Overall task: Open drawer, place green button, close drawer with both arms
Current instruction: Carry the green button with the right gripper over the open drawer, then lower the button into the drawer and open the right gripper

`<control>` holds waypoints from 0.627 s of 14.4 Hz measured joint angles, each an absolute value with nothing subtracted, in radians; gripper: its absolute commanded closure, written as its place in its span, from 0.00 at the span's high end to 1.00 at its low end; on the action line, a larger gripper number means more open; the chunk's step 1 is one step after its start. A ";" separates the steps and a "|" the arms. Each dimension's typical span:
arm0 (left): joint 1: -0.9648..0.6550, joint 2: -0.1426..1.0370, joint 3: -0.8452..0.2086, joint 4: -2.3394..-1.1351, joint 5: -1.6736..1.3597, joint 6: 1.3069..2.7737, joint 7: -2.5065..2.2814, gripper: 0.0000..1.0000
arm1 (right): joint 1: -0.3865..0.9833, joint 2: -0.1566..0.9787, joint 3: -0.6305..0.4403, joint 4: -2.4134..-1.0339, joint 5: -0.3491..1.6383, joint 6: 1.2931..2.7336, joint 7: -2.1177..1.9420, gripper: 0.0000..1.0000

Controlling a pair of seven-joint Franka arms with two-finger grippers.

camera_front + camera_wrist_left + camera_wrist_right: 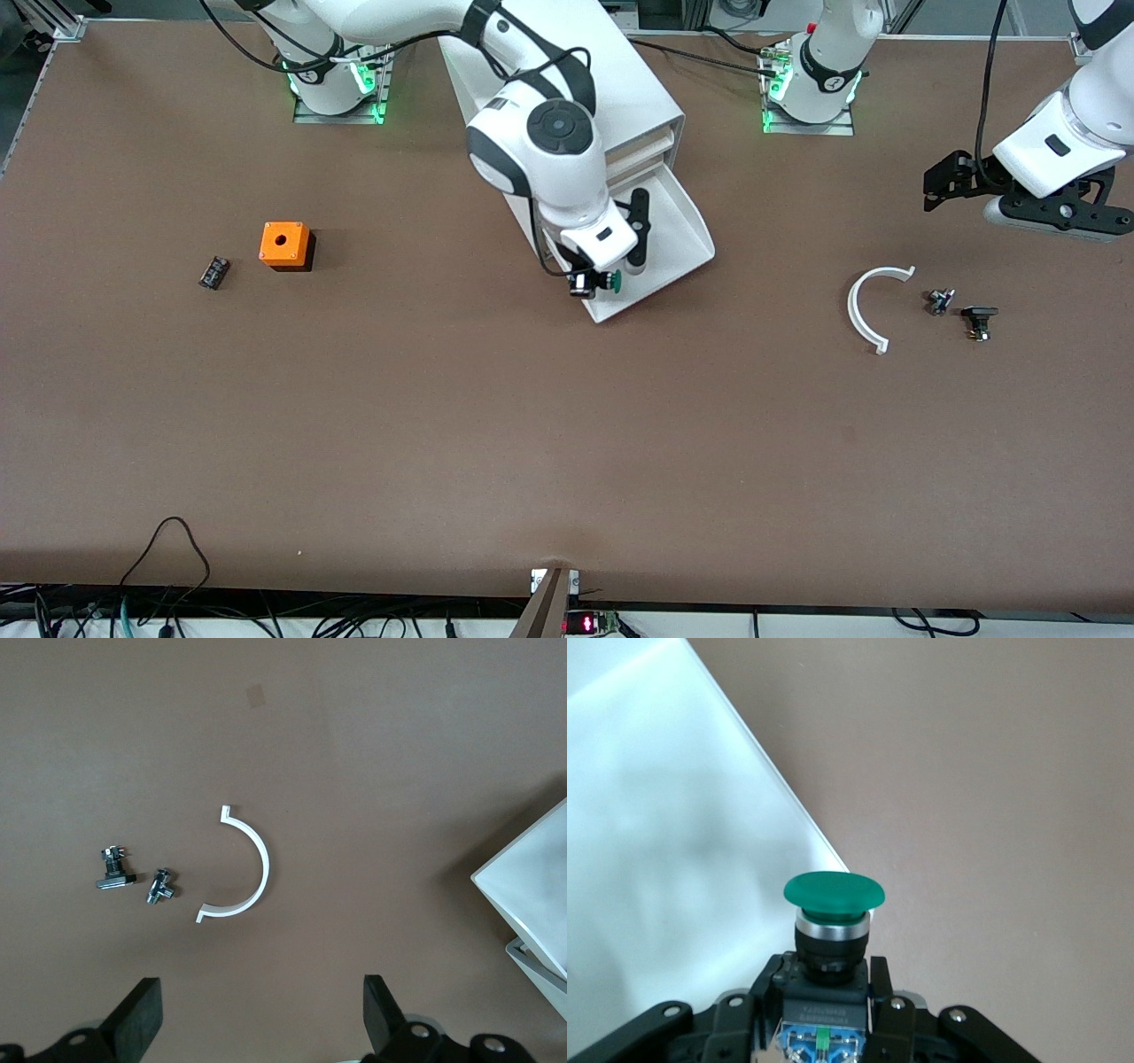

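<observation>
The drawer (682, 232), lowest in the white cabinet (620, 97), is pulled open toward the front camera. My right gripper (588, 282) is shut on the button (609, 282) by its black-and-blue body, green cap pointing outward. It holds the button just over the open drawer's front corner. In the right wrist view the green cap (834, 890) sits between my fingers (881, 979), straddling the drawer's (673, 833) edge. My left gripper (1059, 221) is open and empty, up over the table at the left arm's end, and the left arm waits. The left wrist view shows the left gripper (261, 1019) and the drawer's corner (532, 877).
An orange cube with a hole (284, 245) and a small black part (213, 272) lie toward the right arm's end. A white arc piece (870, 306) and two small metal-and-black parts (939, 301) (979, 321) lie below my left gripper; they also show in the left wrist view (248, 877).
</observation>
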State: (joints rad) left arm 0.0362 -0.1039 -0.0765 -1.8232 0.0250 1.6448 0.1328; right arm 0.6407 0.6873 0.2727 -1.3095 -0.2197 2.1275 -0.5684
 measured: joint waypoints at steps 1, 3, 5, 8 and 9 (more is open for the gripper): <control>0.037 -0.104 -0.076 -1.823 0.025 1.645 0.131 1.00 | 0.654 0.691 0.272 -1.310 -0.225 2.127 -0.575 0.28; 0.038 -0.104 -0.076 -1.823 0.025 1.645 0.130 1.00 | 0.683 0.706 0.272 -1.310 -0.253 2.123 -0.582 0.28; 0.038 -0.104 -0.077 -1.823 0.025 1.645 0.130 1.00 | 0.712 0.728 0.272 -1.310 -0.260 2.121 -0.586 0.28; 0.038 -0.104 -0.078 -1.823 0.025 1.645 0.130 1.00 | 0.754 0.751 0.271 -1.310 -0.265 2.101 -0.588 0.28; 0.038 -0.104 -0.078 -1.823 0.025 1.645 0.130 1.00 | 0.764 0.755 0.271 -1.310 -0.266 2.092 -0.588 0.30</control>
State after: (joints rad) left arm 0.0378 -0.1036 -0.0780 -1.8228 0.0250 1.6448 0.1297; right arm 0.7638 0.7551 0.2711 -1.3102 -0.2663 2.0915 -0.5876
